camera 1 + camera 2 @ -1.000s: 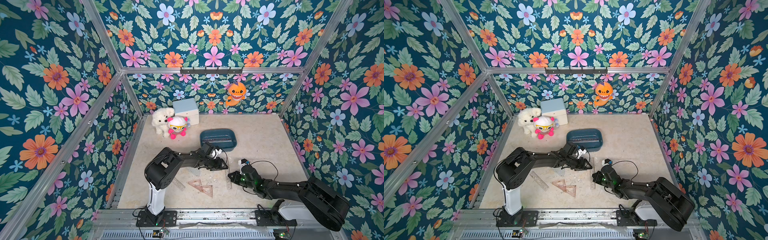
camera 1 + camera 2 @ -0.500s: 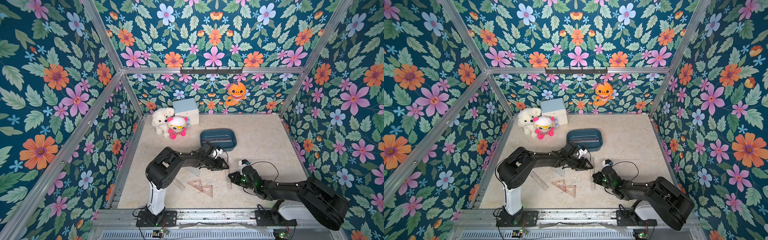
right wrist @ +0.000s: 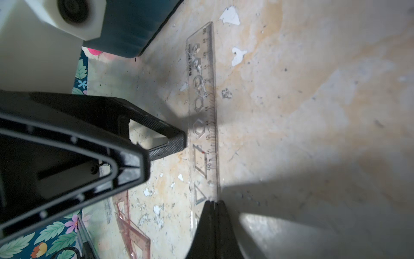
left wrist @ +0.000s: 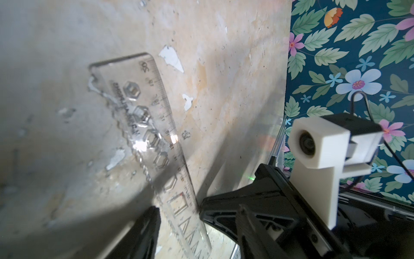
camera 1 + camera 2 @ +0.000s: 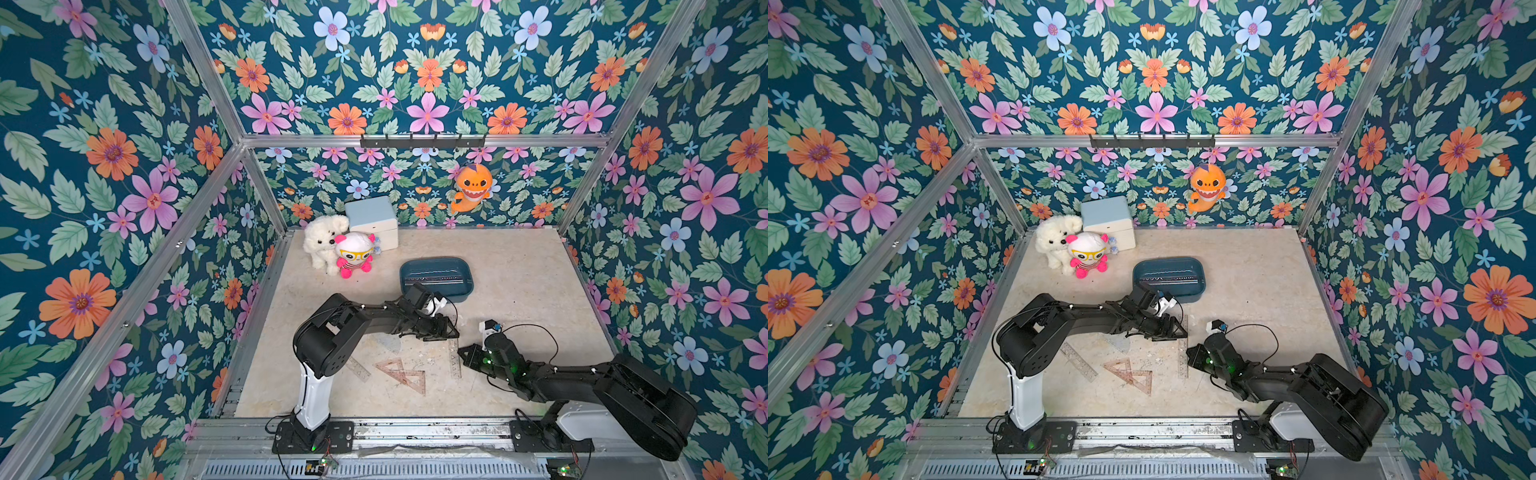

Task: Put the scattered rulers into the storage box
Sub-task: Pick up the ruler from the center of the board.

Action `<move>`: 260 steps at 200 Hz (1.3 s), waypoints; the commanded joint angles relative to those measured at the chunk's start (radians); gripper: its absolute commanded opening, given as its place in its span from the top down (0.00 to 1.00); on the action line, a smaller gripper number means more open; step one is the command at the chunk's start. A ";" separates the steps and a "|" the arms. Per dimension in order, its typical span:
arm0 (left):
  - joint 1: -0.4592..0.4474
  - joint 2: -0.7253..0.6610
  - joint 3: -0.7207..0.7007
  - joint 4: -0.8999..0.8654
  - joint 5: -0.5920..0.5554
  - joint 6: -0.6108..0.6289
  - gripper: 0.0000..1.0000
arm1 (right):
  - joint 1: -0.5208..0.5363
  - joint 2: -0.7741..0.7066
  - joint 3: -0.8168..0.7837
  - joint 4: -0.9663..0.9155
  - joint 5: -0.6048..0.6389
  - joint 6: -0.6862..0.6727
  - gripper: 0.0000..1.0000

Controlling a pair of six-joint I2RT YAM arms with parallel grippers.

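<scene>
The left arm rises on its white post from the near rail, bends at a bulky black elbow, and stretches its forearm rightward and low across the table (image 5: 519, 266). The left gripper (image 5: 451, 334) points right and slightly down. Its jaws stand partly apart with nothing between them. In the right wrist view one textured fingertip (image 3: 177, 143) sits just beside the long edge of a clear straight ruler (image 3: 203, 101).

The right arm lies low from its base at the near right. Its forearm reaches left and a little far, so the right gripper (image 5: 461, 353) meets the same ruler from the opposite side. Its jaws are pressed together into one narrow tip. In its own wrist view that tip (image 3: 212, 206) lies at the ruler's edge, though the view does not show whether it presses on the plastic.

This ruler lies flat between the two grippers, running near to far. The storage box (image 5: 467, 286) stands just beyond its far end, toward the middle of the table, with marked strips (image 5: 432, 279) already inside.

Left of the grippers, a pair of pinkish triangles (image 5: 401, 374) rests flat, the two touching. A faint half-round protractor (image 5: 388, 343) lies just beyond them. Another straight ruler (image 5: 357, 368) lies beside the left arm's post.
</scene>
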 commanded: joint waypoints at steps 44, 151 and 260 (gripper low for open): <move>-0.004 -0.009 -0.027 -0.187 -0.150 0.012 0.40 | -0.002 0.003 0.015 -0.078 0.001 -0.002 1.00; 0.016 -0.061 -0.027 -0.229 -0.173 0.063 0.41 | -0.001 0.017 0.080 -0.108 0.001 -0.002 1.00; 0.015 -0.031 -0.050 -0.175 -0.143 0.031 0.41 | -0.001 -0.038 0.098 -0.147 -0.001 -0.023 1.00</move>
